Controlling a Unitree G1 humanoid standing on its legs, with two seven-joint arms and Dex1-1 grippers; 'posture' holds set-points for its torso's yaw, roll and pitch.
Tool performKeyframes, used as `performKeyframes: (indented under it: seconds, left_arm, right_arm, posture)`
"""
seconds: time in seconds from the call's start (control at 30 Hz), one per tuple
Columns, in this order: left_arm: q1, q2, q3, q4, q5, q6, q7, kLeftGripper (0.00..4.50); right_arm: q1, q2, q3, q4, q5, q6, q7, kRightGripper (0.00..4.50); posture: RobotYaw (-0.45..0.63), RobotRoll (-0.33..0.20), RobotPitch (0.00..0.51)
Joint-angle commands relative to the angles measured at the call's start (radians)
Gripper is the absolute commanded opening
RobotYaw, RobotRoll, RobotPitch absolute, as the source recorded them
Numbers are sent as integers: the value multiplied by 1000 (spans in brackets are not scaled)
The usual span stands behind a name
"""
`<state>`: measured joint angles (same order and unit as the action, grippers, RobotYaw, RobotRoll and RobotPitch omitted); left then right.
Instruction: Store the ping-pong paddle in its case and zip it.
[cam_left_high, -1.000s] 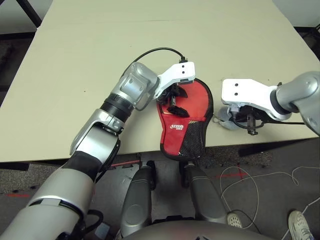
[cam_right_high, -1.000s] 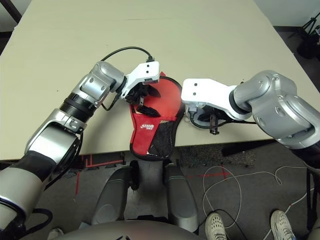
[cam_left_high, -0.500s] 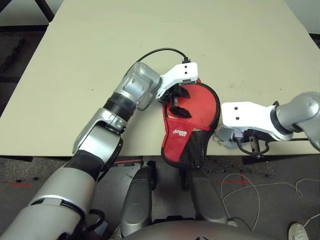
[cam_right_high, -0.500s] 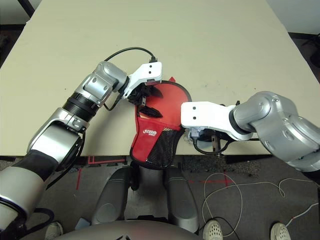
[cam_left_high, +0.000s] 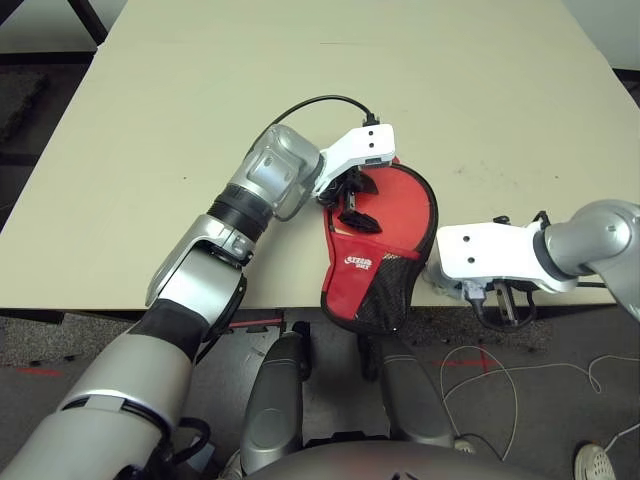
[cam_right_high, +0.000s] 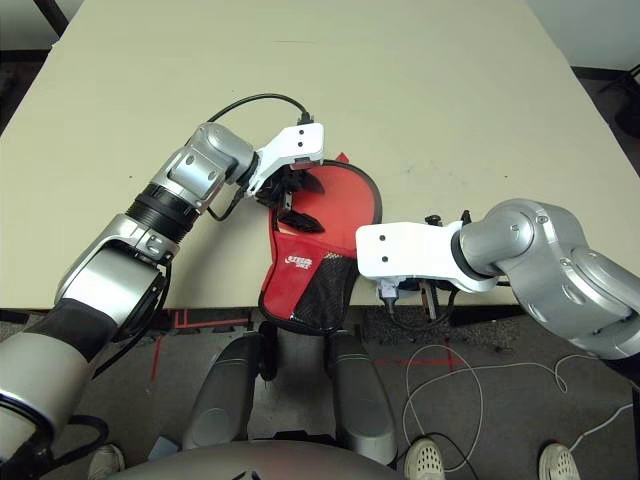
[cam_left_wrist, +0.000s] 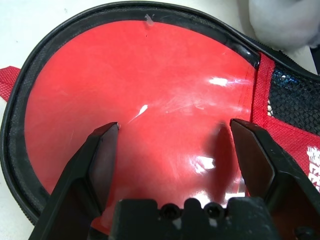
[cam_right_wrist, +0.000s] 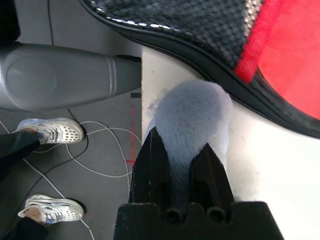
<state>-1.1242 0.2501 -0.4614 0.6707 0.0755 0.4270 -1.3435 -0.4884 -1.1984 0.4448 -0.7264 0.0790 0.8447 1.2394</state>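
The red case (cam_left_high: 398, 212) lies at the table's front edge, its black mesh end (cam_left_high: 375, 292) hanging over the edge. My left gripper (cam_left_high: 358, 203) hovers open over the case's round part, the fingers (cam_left_wrist: 102, 155) straddling a glossy red face (cam_left_wrist: 150, 85) ringed by black zipper edging. The ping-pong paddle's wooden handle is hidden, and I cannot tell whether that red face is the paddle. At the table edge right of the case, my right gripper (cam_right_wrist: 182, 140) is shut on a grey fluffy tuft (cam_right_wrist: 192, 107) that touches the case's black rim.
The beige table (cam_left_high: 150, 150) stretches bare behind and to both sides of the case. A black cable (cam_left_high: 315, 100) loops over my left wrist. Below the front edge lie white cables (cam_right_high: 450, 370) on the floor and a person's shoes (cam_right_wrist: 55, 132).
My right gripper has moved with the grey tuft toward the table's front edge and closer to the case. The left gripper stays open over the case. The camera shifted.
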Motion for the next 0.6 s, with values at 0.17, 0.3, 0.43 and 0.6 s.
performKeyframes:
  seconds: [0.17,0.3,0.43,0.6]
  left_arm:
    - [53,8,-62,98,77,28,40,4500]
    - [53,4,-62,102,76,27,42,4500]
    - [53,0,-62,107,77,25,43,4500]
    - [49,-5,-60,114,77,23,45,4500]
  right_arm:
    - [81,-3,76,-69,47,-60,94,144]
    - [107,-12,66,-102,89,-79,124,143]
    - [144,-16,56,-120,113,-122,152,142]
    - [199,-14,40,-130,141,-168,177,139]
  posture:
    - [-85,0,297]
    - [-87,0,304]
    - [-89,0,308]
    - [-90,0,311]
